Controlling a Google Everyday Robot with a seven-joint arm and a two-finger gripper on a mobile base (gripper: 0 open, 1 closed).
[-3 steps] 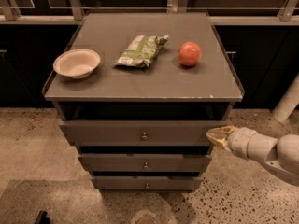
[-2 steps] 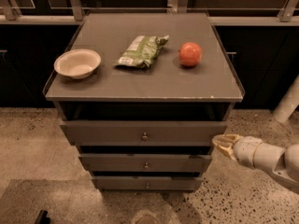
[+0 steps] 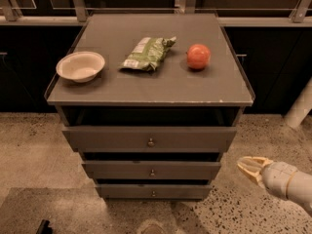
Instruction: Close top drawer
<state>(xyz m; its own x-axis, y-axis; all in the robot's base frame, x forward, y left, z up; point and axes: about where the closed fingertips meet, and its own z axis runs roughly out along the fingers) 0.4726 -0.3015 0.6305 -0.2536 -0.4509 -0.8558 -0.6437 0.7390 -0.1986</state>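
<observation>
The top drawer (image 3: pixel 148 139) is the widest grey-brown front with a small round metal knob (image 3: pixel 151 142). It stands pulled out a little, with a dark gap above it under the cabinet top (image 3: pixel 97 89). My gripper (image 3: pixel 252 168) is low at the right, apart from the drawer, level with the middle drawer front and pointing left.
On the cabinet top lie a white bowl (image 3: pixel 80 66), a green snack bag (image 3: pixel 147 53) and a red apple (image 3: pixel 198 56). Two slimmer drawers, the middle (image 3: pixel 151 170) and the bottom (image 3: pixel 153 191), sit below. A speckled floor surrounds the cabinet; a dark counter runs behind.
My gripper has drawn back to the right and downward, away from the top drawer's right end.
</observation>
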